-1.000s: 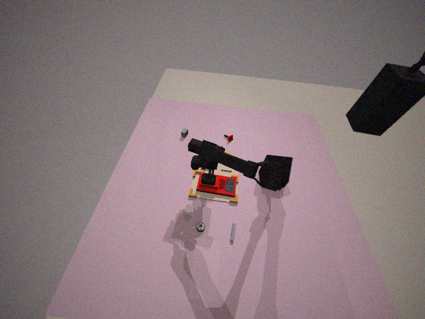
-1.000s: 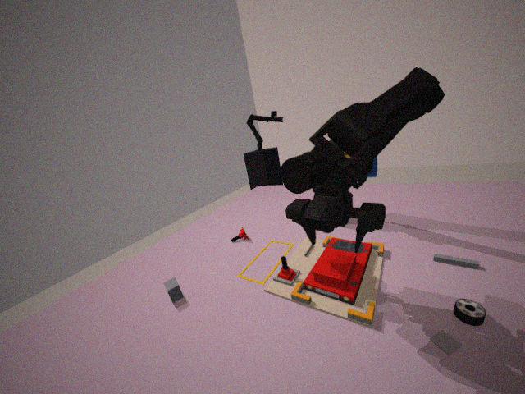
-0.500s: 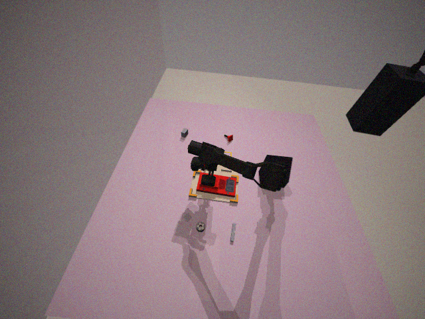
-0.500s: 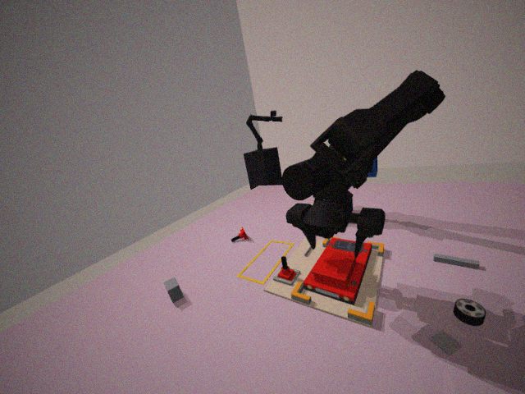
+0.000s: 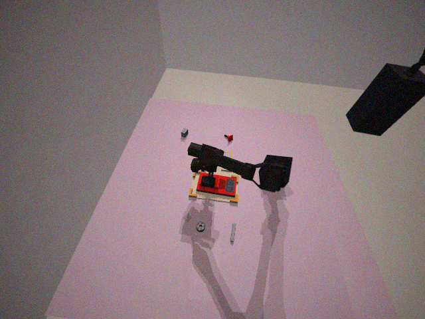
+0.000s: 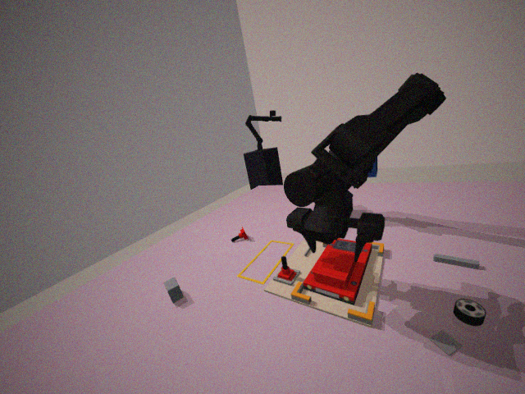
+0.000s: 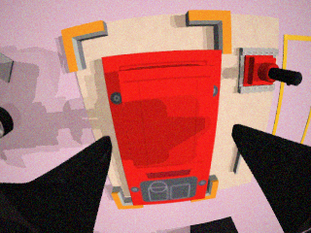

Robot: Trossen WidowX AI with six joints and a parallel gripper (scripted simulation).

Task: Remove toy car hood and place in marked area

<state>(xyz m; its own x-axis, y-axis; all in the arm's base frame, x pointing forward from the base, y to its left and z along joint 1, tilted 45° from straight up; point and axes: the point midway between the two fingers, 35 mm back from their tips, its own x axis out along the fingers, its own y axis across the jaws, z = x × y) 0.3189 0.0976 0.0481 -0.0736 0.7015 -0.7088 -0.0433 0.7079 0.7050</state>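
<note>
The red toy car [image 5: 202, 190] [image 6: 314, 281] [image 7: 210, 146] sits on a cream board [image 6: 280, 292] [image 7: 146, 36] between orange corner brackets. Its hood appears to be the raised red part [image 6: 332, 273] [image 7: 160, 116] on top, still seated on the car. My gripper [image 6: 335, 255] [image 7: 173, 136] is open and empty, pointing down over the car. One finger is above each long side of the car; contact cannot be made out. The marked area, a yellow outline [image 5: 228, 151] [image 6: 255, 258] [image 7: 297, 37], lies on the table beside the board with nothing in it; the arm partly hides it in the top view.
A red piece with a black handle [image 6: 285, 272] [image 7: 262, 72] stands on the board near the outline. A similar one [image 5: 230, 137] [image 6: 243, 234] lies beyond. A grey block [image 5: 184, 132] [image 6: 173, 290], wheel [image 5: 197, 228] [image 6: 462, 315] and grey bar [image 5: 233, 232] [image 6: 457, 261] lie around.
</note>
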